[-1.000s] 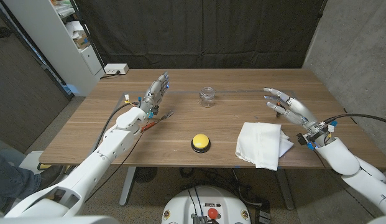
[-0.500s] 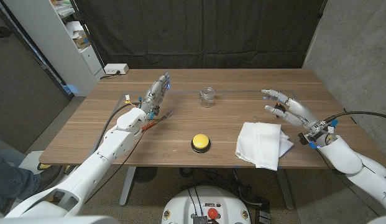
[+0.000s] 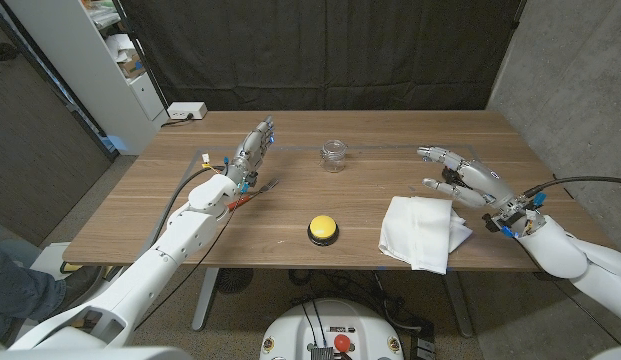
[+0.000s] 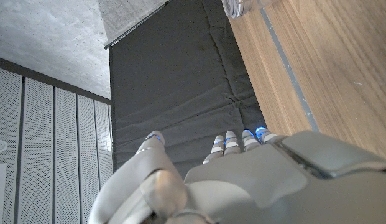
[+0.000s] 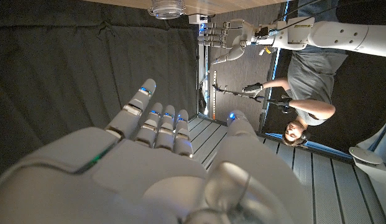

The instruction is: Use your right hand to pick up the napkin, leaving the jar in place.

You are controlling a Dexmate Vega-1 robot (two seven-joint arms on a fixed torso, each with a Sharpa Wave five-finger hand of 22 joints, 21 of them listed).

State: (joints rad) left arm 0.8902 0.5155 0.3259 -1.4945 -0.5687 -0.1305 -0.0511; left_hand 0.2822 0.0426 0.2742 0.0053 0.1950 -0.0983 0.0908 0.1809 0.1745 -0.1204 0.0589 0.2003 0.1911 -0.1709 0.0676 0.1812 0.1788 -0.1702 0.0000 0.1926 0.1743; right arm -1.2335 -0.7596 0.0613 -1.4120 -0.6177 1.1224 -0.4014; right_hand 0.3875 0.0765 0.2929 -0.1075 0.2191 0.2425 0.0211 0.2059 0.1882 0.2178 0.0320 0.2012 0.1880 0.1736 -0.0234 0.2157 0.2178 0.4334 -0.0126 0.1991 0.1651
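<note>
A white crumpled napkin [image 3: 422, 230] lies near the table's front edge on the right. The small clear glass jar [image 3: 334, 155] stands upright at the middle back of the table, also seen as the jar [image 4: 242, 7] and the jar [image 5: 167, 8] in the wrist views. My right hand [image 3: 462, 176] hovers just behind and right of the napkin, fingers spread, holding nothing. The right hand [image 5: 161, 168] shows its palm in its own wrist view. My left hand [image 3: 252, 150] stands at the back left with fingers extended and apart, empty, left of the jar; the left hand [image 4: 230, 180] shows likewise.
A yellow button on a black base [image 3: 323, 229] sits at the front middle, left of the napkin. A red-handled fork and dark cables [image 3: 252, 196] lie by the left forearm. A person [image 5: 304, 93] shows in the right wrist view. A white shelf unit [image 3: 110, 60] stands beyond the table's left.
My right hand has drifted slightly left and down toward the napkin, staying spread. The left arm, jar and napkin have not moved.
</note>
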